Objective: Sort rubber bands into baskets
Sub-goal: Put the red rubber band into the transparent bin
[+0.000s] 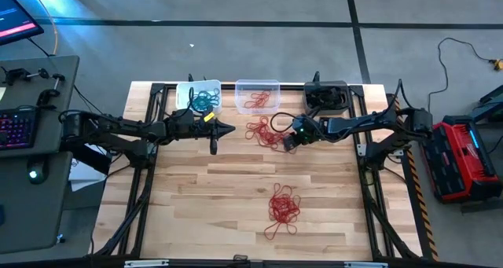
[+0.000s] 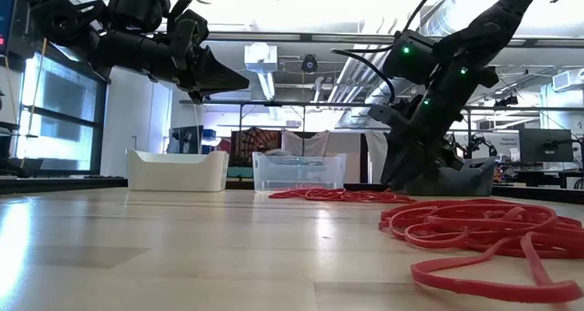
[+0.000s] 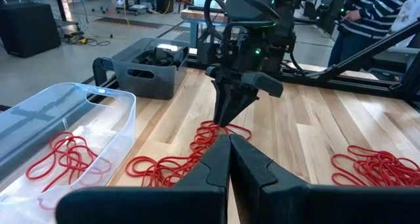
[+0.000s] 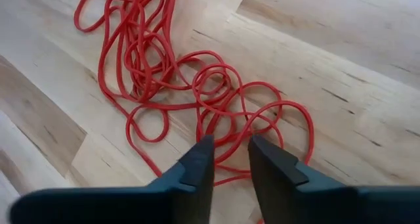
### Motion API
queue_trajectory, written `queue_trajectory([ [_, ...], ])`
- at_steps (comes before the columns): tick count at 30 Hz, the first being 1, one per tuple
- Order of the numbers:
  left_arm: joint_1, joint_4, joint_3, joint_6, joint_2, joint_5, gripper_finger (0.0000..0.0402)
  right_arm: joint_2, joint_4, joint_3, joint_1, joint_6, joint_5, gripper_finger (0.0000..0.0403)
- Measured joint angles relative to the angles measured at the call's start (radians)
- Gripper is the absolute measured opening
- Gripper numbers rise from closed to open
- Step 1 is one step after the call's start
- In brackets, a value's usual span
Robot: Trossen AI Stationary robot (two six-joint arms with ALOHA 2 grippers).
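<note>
Three baskets stand in a row at the table's far edge: a white one (image 1: 199,97) with teal rubber bands, a clear one (image 1: 258,95) with red bands, and a dark grey one (image 1: 326,95) with dark bands. A pile of red rubber bands (image 1: 263,132) lies in front of the clear basket, and a second red pile (image 1: 283,209) lies toward the near edge. My right gripper (image 4: 230,145) points down into the far pile, its fingers a narrow gap apart with red strands between them. My left gripper (image 1: 228,129) is shut and empty, raised in front of the white basket. My right gripper comes at the far red pile's right edge (image 4: 226,159) from above, pointing down, one fingertip (image 4: 200,148) on each side of a few strands. The strands lie flat on the table. I cannot tell whether the fingers touch them.
Bare wooden table (image 1: 204,197) lies between the two red piles and on the near left. A person in a striped top (image 3: 367,14) stands beyond the table. A keyboard and a desk (image 1: 23,126) are off the left side, and a red case (image 1: 464,154) is off the right.
</note>
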Motion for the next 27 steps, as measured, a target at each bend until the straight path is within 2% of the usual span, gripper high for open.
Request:
queue_trajectory([
  [5,0.000,0.000,0.000,0.000,0.000,0.000,0.0000,0.000,0.000,0.000,0.000,0.017,-0.003,0.0063],
  [16,0.000,-0.005,0.000,-0.002,0.000,0.000,0.0000,0.087,0.092,0.000,0.001,0.016,-0.010,0.0079],
  [24,0.000,-0.005,0.000,-0.002,0.000,0.000,0.0000,0.012,-0.008,0.071,0.013,-0.083,0.006,0.0010],
  [27,0.000,-0.006,0.000,-0.003,0.000,0.000,0.0000,-0.015,-0.104,0.141,0.030,-0.130,0.040,0.0006],
])
